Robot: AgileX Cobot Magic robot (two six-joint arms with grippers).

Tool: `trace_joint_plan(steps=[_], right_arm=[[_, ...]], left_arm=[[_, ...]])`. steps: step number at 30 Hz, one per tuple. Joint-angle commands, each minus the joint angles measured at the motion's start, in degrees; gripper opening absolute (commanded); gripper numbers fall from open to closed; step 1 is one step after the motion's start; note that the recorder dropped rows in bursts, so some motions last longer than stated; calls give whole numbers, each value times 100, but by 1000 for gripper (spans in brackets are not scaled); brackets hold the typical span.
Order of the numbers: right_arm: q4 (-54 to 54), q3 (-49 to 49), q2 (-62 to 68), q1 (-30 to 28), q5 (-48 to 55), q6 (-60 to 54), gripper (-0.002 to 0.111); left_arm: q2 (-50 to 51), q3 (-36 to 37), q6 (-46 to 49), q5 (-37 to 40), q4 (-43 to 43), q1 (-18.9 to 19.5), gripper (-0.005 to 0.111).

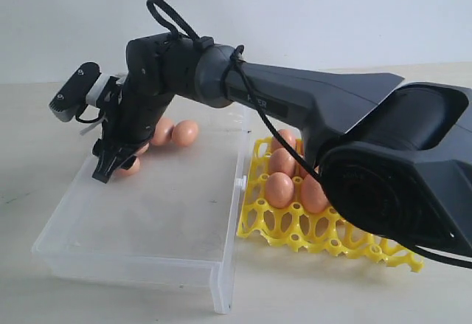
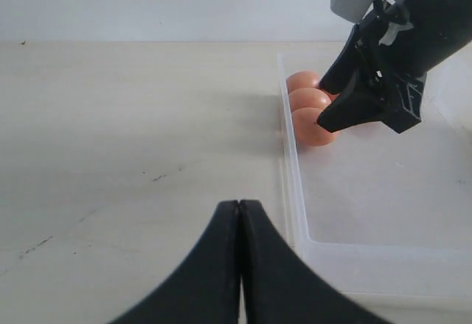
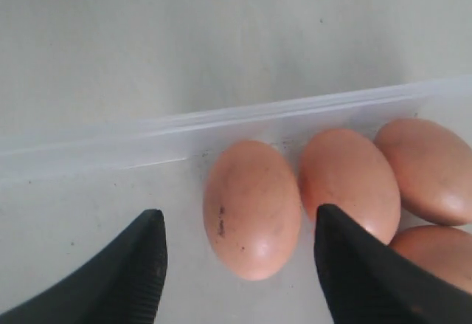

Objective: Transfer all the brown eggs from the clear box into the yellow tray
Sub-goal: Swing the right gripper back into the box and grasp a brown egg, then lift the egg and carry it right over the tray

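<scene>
Overall: pale flat desk (image 1: 22, 154) carries a box and a tray side by side; judged mid-task, with a pick lined up but not gripped.
Right arm: bulky dark-grey jointed right arm (image 1: 310, 102) reaches across the tray into the box's far corner.
Clear box: large shallow transparent plastic clear box (image 1: 162, 213), floor mostly bare.
Yellow tray: bright yellow plastic lattice, the yellow tray (image 1: 310, 232), sits just beside the box; several eggs are seated, but the arm hides part, so the count is unsure.
Brown eggs: smooth oval reddish-brown eggs (image 1: 184, 132), a small cluster against the box's far wall.
Target egg: end egg (image 3: 252, 209) of that cluster, lying on its side and touching its neighbour egg (image 3: 348, 180).
Right gripper: right gripper (image 3: 240, 213) has its jaws apart, straddling the target egg; the egg's long axis runs crosswise to the line between the fingers, so closing would meet its narrow waist. One finger comes down close to the neighbour egg.
Left gripper: left gripper (image 2: 240, 213) has its jaws pressed together and empty, over bare desk outside the box wall; it is the nearer arm.
</scene>
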Motion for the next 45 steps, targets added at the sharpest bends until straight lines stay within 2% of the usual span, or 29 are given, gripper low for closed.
trace_joint_plan(steps=[1, 11, 17, 23, 25, 27, 29, 31, 32, 45], right_arm=[[38, -56, 53, -26, -308, -47, 58], [266, -56, 331, -26, -637, -22, 58], [295, -56, 461, -26, -677, 8, 63], [428, -56, 484, -26, -791, 8, 61], [504, -56, 511, -26, -791, 8, 56], [587, -56, 550, -26, -791, -35, 47], [648, -56, 576, -26, -791, -35, 28], [659, -56, 576, -26, -778, 4, 4], [659, -56, 576, -26, -778, 16, 0], [686, -41, 45, -41, -522, 651, 0]], left_arm=[[-32, -23, 12, -22, -14, 6, 0], [-32, -23, 12, -22, -14, 6, 0], [-32, -23, 12, -22, -14, 6, 0], [-32, -23, 12, -22, -14, 6, 0], [-32, -23, 12, -22, -14, 6, 0], [-32, -23, 12, -22, -14, 6, 0], [-32, -23, 12, -22, -14, 6, 0], [-32, -23, 12, -22, -14, 6, 0], [-32, -23, 12, -22, -14, 6, 0], [-32, -23, 12, -22, -14, 6, 0]])
